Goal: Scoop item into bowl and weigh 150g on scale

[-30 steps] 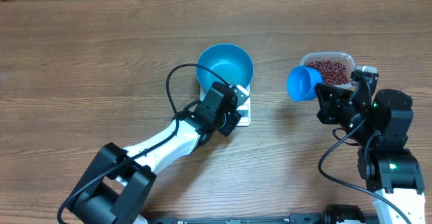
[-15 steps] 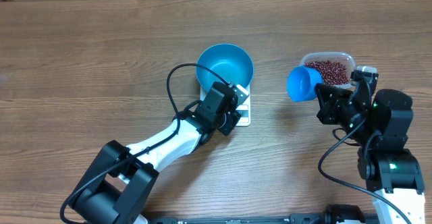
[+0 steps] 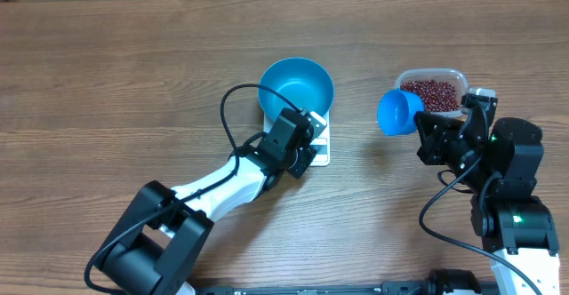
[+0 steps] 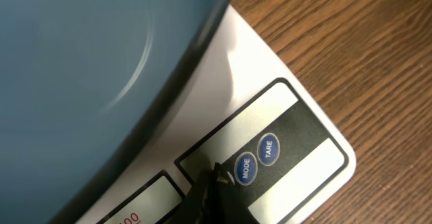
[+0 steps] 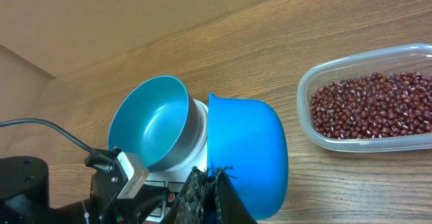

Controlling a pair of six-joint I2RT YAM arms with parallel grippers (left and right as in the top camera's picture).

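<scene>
The glossy blue bowl (image 3: 296,86) stands empty on the white scale (image 3: 322,155). My left gripper (image 3: 311,147) is shut, its tip (image 4: 216,178) resting on the scale's (image 4: 253,55) front panel just left of the MODE button (image 4: 246,167), under the bowl's (image 4: 88,62) rim. My right gripper (image 3: 428,131) is shut on the handle of a small blue scoop (image 3: 400,110), held between the bowl and the tub; no beans show in it. The item, dark red-brown beans (image 3: 434,93), lies in the tub. In the right wrist view the scoop (image 5: 246,150) hangs before the gripper (image 5: 216,180), with the bowl (image 5: 150,119) at left and the beans (image 5: 378,113) at right.
The clear plastic tub (image 3: 455,75) sits at the back right, close behind the right arm. A black cable (image 3: 227,117) loops from the left arm beside the bowl. Bare wooden table (image 3: 116,82) spreads to the left and front.
</scene>
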